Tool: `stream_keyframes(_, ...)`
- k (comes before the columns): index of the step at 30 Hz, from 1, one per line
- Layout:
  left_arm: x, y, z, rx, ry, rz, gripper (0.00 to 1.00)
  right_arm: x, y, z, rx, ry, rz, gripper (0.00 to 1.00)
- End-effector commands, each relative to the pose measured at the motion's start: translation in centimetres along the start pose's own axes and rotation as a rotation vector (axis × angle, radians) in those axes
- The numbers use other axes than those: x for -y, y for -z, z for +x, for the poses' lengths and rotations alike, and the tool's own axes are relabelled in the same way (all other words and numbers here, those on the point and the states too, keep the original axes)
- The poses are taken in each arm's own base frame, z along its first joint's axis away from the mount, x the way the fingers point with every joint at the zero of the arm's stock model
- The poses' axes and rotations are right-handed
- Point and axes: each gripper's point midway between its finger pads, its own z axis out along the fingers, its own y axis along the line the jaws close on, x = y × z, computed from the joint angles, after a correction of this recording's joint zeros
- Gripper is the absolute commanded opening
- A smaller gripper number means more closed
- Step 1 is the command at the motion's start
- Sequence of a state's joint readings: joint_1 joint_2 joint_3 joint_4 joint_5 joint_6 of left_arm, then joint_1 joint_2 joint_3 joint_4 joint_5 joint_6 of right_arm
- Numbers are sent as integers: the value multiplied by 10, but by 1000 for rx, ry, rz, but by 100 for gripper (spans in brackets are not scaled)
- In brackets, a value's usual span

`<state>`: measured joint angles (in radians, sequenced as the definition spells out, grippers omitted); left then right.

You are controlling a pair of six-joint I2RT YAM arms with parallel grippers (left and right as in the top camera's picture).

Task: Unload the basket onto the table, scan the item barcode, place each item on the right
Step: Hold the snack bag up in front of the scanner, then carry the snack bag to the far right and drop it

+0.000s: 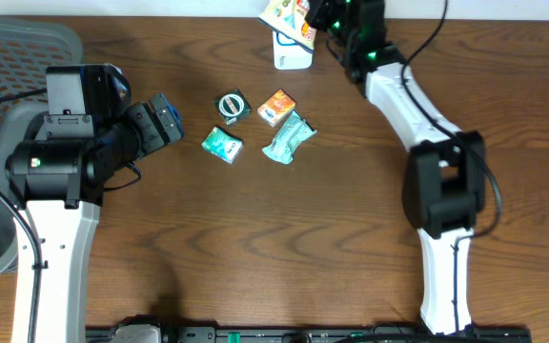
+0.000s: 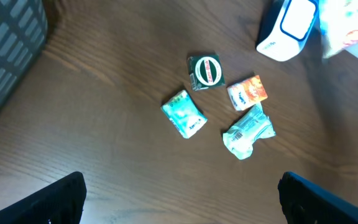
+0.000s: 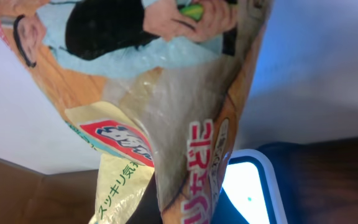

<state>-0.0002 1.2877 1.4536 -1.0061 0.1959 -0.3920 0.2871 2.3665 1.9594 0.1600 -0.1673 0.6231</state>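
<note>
My right gripper (image 1: 332, 19) is shut on a colourful snack packet (image 1: 289, 16) at the far edge of the table, holding it just above the white barcode scanner (image 1: 293, 54). In the right wrist view the packet (image 3: 166, 93) fills most of the frame and hides my fingers. The scanner's lit window (image 3: 250, 193) shows just below and behind it. My left gripper (image 1: 167, 118) hovers open and empty at the left. Its dark fingertips (image 2: 55, 199) stand far apart over bare wood.
Several small packets lie mid-table: a dark green one (image 1: 232, 105), an orange one (image 1: 276, 107), a teal one (image 1: 222, 145) and a crumpled pale teal wrapper (image 1: 289, 139). A grey mesh basket (image 1: 17, 57) stands at the far left.
</note>
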Motion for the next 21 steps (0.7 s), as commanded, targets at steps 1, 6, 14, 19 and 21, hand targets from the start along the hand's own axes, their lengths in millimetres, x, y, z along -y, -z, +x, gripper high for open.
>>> stream_keyframes(1,-2,1,-2,6,-3,-7,98,-5,-13,2,48,21,-6,1)
stream_keyframes(6,-2,1,-2,6,-3,-7,98,5,-13,-2,72,21,48,1)
stream_keyframes(14,-2,1,-2,6,-3,-7,98,6,1,-30,104,79,64,1)
stream_keyframes(19,-2,1,-2,6,-3,-7,98,48,46,-91,114,109,193,1)
stream_keyframes(21,-2,1,-2,6,-3,-7,98,78,71,-109,73,175,280,1)
